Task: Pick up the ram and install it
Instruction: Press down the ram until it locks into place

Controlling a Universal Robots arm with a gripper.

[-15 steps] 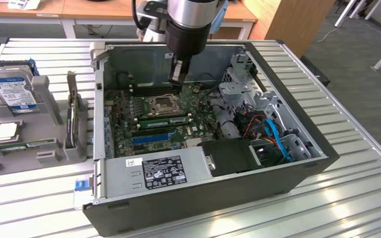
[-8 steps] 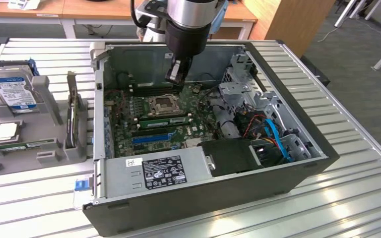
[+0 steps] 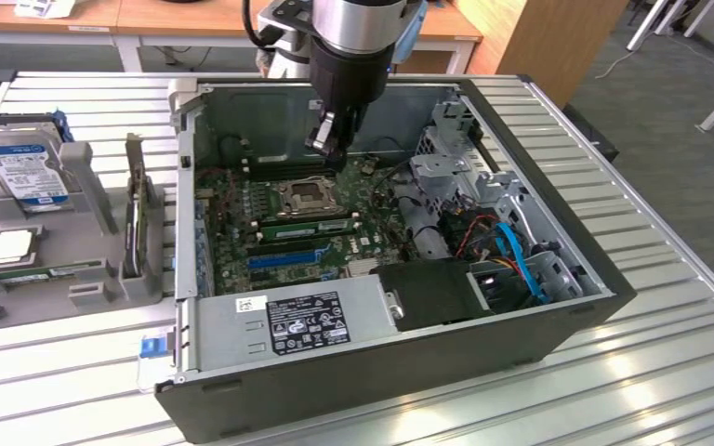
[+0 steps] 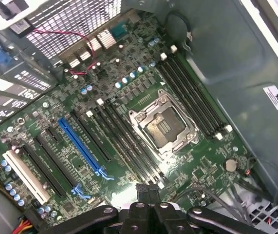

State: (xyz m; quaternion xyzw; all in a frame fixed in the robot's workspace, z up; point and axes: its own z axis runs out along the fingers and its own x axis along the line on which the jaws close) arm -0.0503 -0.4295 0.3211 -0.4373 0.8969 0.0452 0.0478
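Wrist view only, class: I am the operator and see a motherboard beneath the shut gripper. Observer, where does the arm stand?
Observer: The gripper hangs inside the open computer case, just above the processor socket.
Operator: What lies outside the case?
Observer: A grey holder on the exterior view's left carries a hard drive.
Operator: And the ram?
Observer: A narrow green stick, seemingly the ram, lies in that holder, apart from the gripper.
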